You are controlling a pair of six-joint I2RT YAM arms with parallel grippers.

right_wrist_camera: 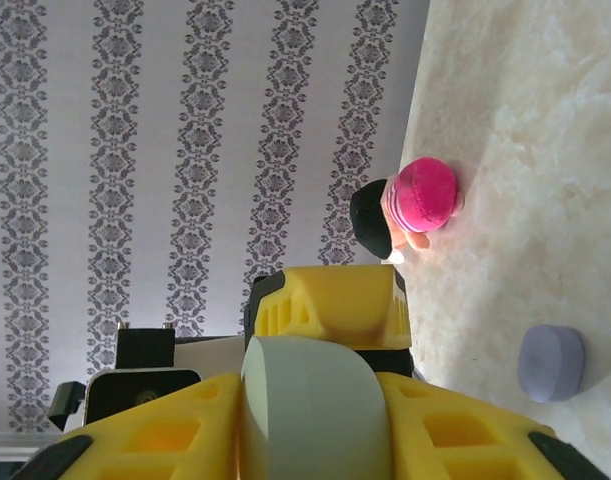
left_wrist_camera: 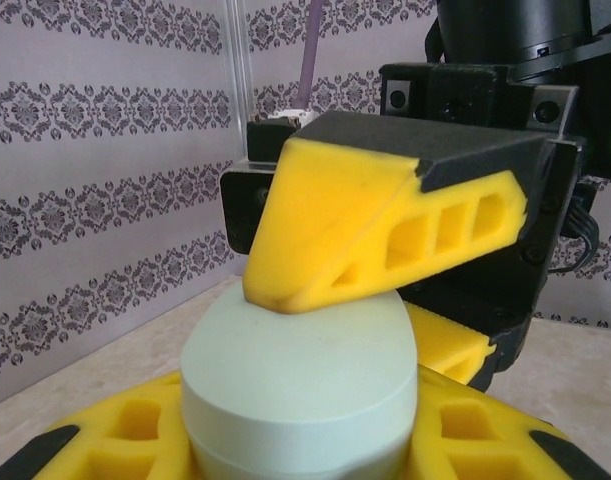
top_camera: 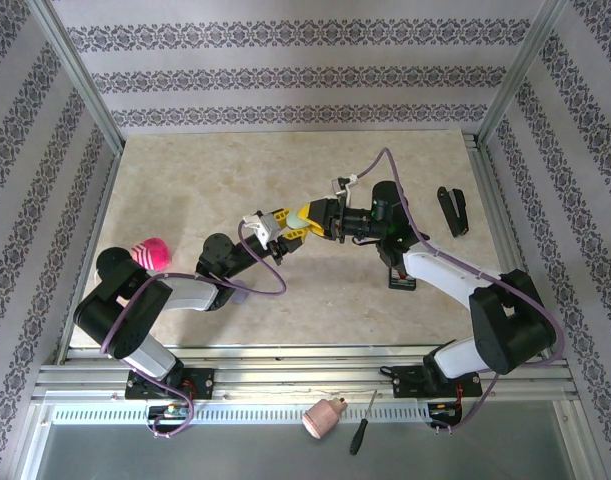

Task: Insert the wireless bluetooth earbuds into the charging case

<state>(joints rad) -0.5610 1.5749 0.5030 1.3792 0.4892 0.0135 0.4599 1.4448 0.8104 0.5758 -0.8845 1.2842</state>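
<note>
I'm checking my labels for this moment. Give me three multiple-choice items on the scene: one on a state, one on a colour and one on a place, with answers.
1. The left gripper and the right gripper meet at a case. How is it held?
A. by the left alone
B. by both
C. by neither

2. What colour is that case?
A. lilac
B. pink
C. mint green

3. Where is the lilac case?
A. lying on the table
B. on top of the held case
C. leaning on the wall

Answers:
1 B, each wrist view shows its own fingers flanking the case.
2 C, it looks pale green in both wrist views.
3 A, it rests flat on the marble top.
</note>
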